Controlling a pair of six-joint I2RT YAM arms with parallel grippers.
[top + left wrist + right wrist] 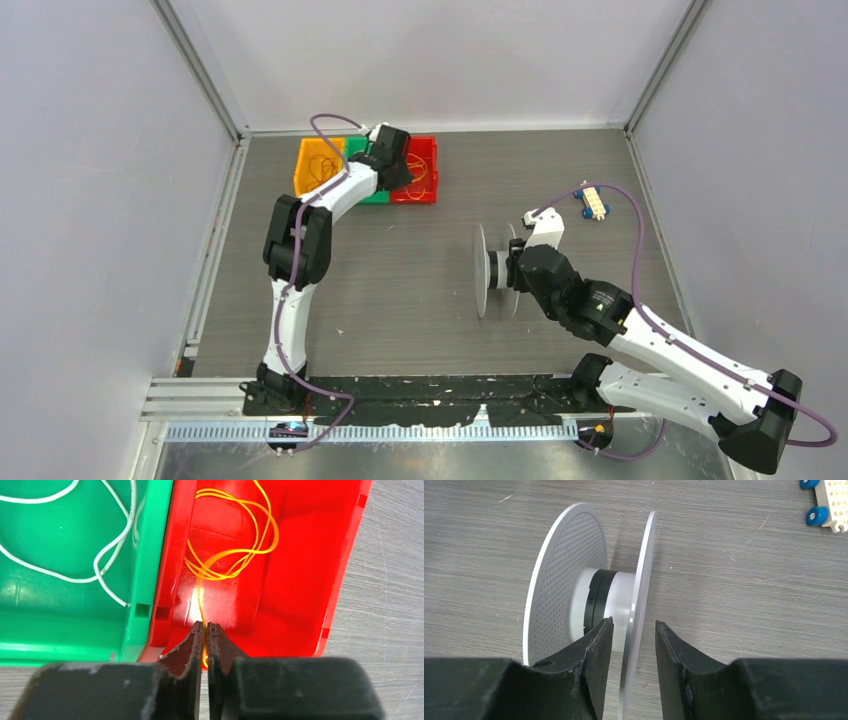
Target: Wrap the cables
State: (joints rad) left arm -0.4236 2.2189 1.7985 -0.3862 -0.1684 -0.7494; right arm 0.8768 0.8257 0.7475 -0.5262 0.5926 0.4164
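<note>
The yellow-orange cable (218,575) lies in loose loops inside the red bin (345,555) at the table's back. One strand runs down from the loops into my left gripper (205,626), whose jaws are pinched shut on it over the bin's near wall; from above that gripper (397,168) hangs over the bins. A white spool (569,570) with two round flanges stands on edge at mid table (495,270). My right gripper (631,625) is open and straddles the spool's right flange, with a gap showing on the right finger's side.
A green bin (50,605) holding a thin white wire (112,545) adjoins the red bin on its left, and a yellow bin (312,160) stands beyond it. A cream block with blue wheels (592,203) lies at the far right. Grey walls close in the table.
</note>
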